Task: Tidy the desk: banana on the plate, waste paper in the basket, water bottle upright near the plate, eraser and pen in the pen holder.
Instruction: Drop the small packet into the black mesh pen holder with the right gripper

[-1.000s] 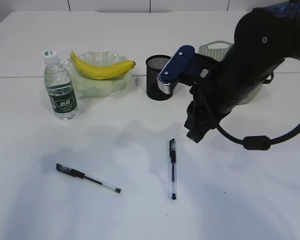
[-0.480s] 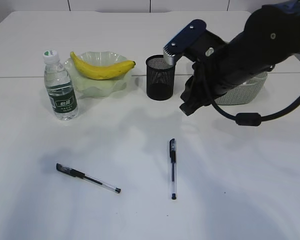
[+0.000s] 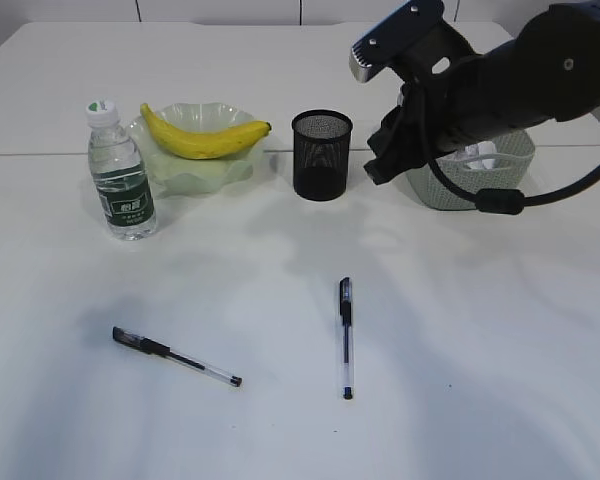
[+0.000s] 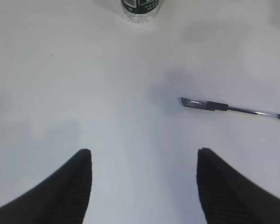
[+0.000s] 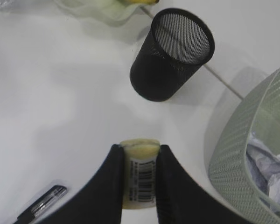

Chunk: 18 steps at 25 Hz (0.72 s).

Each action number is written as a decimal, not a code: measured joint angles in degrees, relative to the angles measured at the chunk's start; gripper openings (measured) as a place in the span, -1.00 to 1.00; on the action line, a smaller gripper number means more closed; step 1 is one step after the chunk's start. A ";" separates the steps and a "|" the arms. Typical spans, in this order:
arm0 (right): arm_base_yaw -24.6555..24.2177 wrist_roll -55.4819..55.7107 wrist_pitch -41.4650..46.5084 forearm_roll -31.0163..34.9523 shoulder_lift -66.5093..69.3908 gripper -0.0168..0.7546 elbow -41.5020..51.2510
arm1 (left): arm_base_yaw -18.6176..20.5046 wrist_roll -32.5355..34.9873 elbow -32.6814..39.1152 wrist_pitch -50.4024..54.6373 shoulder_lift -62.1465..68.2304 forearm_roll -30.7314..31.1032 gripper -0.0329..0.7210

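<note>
A yellow banana (image 3: 205, 140) lies on the pale green plate (image 3: 242, 172), and the water bottle (image 3: 120, 175) stands upright to its left. The black mesh pen holder (image 3: 321, 155) is right of the plate. My right gripper (image 5: 140, 150) is shut on a yellowish eraser (image 5: 140, 179) with a barcode label, held in the air just right of and nearer than the pen holder (image 5: 172, 56). Crumpled waste paper (image 5: 270, 163) lies in the grey-green basket (image 5: 233, 154). Two pens (image 3: 177, 357) (image 3: 346, 337) lie on the table. My left gripper (image 4: 143, 151) hangs open over bare table, with one pen (image 4: 231, 108) ahead to its right.
The right arm (image 3: 500, 90) hangs over the basket (image 3: 470, 185) at the back right and covers part of it. The bottle's base (image 4: 140, 7) shows at the top of the left wrist view. A table seam runs behind the pen holder.
The right arm has risen and moved toward the back with the eraser, from in front and right of the pen holder to the air near it. The left gripper has not moved.
</note>
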 joint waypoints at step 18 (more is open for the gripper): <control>-0.42 0.68 -6.58 4.18 8.93 -0.67 -9.02 | 0.00 0.00 0.00 0.33 0.00 0.00 0.39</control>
